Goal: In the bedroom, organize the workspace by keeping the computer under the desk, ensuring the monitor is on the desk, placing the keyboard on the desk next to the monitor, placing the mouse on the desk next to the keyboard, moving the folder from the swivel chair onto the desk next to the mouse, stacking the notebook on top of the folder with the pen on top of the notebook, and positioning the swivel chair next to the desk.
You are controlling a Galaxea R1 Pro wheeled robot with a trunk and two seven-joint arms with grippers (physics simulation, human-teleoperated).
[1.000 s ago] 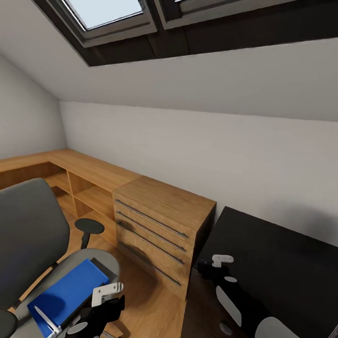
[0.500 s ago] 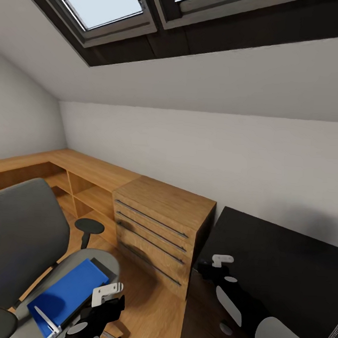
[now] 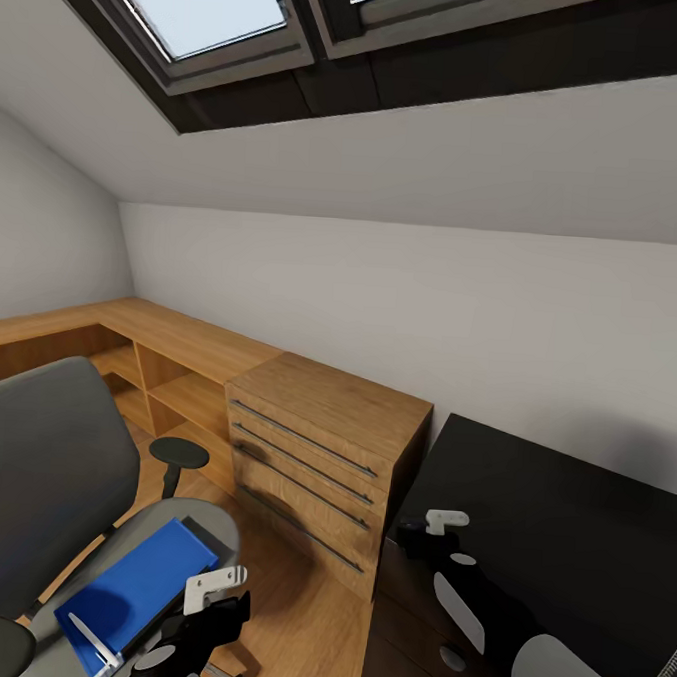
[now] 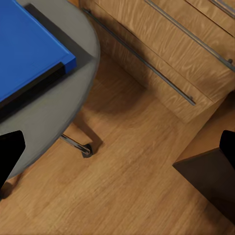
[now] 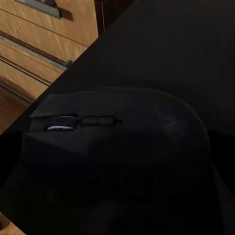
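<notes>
While the left gripper (image 3: 212, 596) hangs wide beside the folder (image 3: 133, 591), the right gripper (image 3: 429, 536) holds the mouse (image 5: 117, 161).

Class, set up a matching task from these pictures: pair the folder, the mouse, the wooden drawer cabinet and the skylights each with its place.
Things:
1. folder
2. mouse
3. wooden drawer cabinet
4. skylights

Places:
A. in the sloped ceiling
B. on the swivel chair seat
C. against the wall, beside the desk
D. close before the right wrist camera, over the black desk top

Pairs: 1-B, 2-D, 3-C, 4-A
</notes>
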